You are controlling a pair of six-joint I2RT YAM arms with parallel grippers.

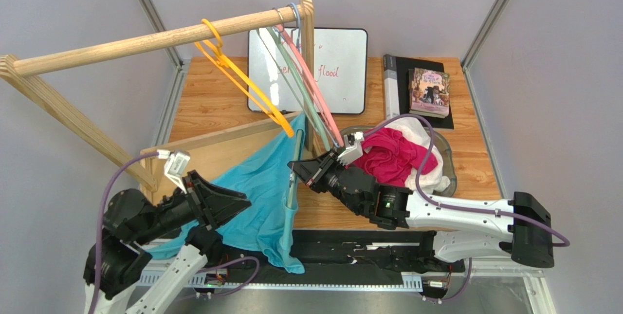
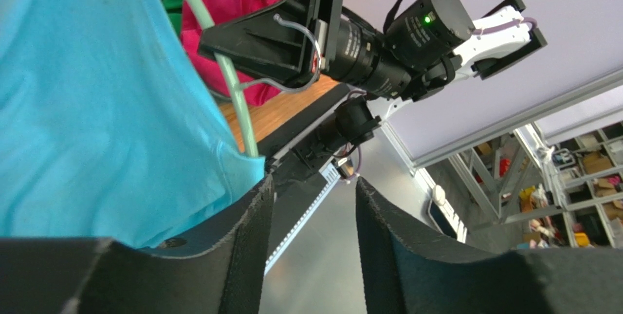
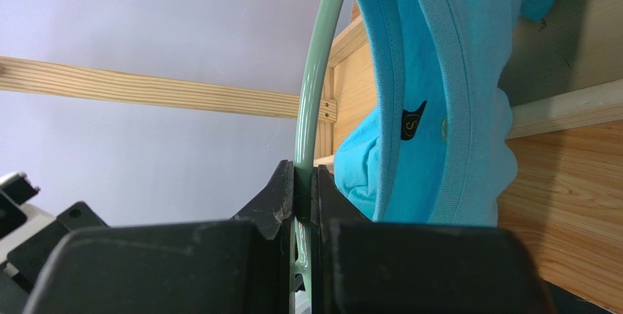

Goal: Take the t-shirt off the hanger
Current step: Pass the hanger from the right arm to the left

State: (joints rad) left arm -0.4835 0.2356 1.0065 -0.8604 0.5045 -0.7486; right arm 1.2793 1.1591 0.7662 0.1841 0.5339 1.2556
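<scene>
A turquoise t-shirt (image 1: 267, 182) hangs on a pale green hanger (image 1: 295, 175), off the wooden rail (image 1: 146, 40). In the right wrist view my right gripper (image 3: 303, 182) is shut on the green hanger (image 3: 322, 58), with the t-shirt's collar (image 3: 431, 73) just to its right. From above, the right gripper (image 1: 301, 169) sits at the shirt's right edge. My left gripper (image 1: 235, 212) is raised against the shirt's left side. Its jaws stand open with nothing between them (image 2: 313, 219); the t-shirt (image 2: 88, 95) drapes beside the left finger (image 2: 248, 241). The hanger (image 2: 227, 73) runs through the right gripper (image 2: 219, 40).
An orange hanger (image 1: 241, 80) and a pink hanger (image 1: 314, 84) hang from the rail. Behind stand a whiteboard (image 1: 340, 58) and a book (image 1: 429, 91). A basket (image 1: 450, 171) with red and white clothes sits at the right. A wooden panel (image 1: 212, 150) lies beneath the shirt.
</scene>
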